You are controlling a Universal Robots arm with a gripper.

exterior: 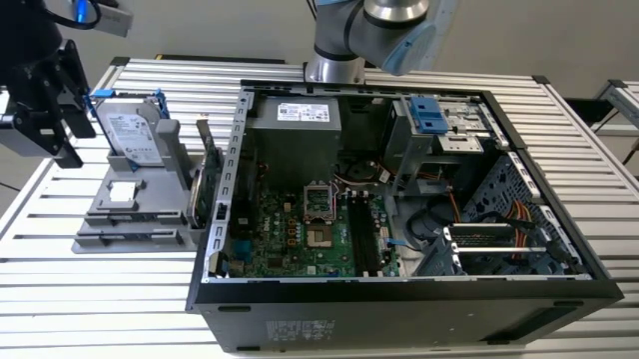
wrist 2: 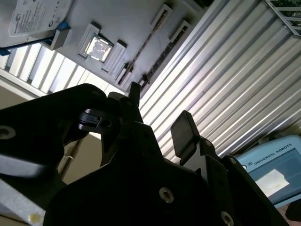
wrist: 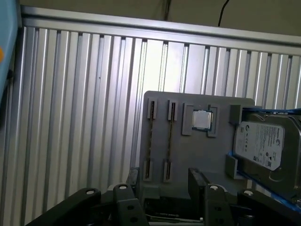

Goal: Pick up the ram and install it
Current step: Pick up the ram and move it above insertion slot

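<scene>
Gripper fingers stand apart with nothing between them; the ram sits on edge in the gray holder, ahead of the jaws and roughly in line with their gap, untouched. It looks light, stiff and fragile, so it is probably best pinched across its flat faces near mid-length, gently and clear of the contacts.

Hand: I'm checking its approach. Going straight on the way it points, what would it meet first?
Probably the ram slotted in the gray holder, the stick nearer the drive; the open hand points there, though depth is unclear.
</scene>
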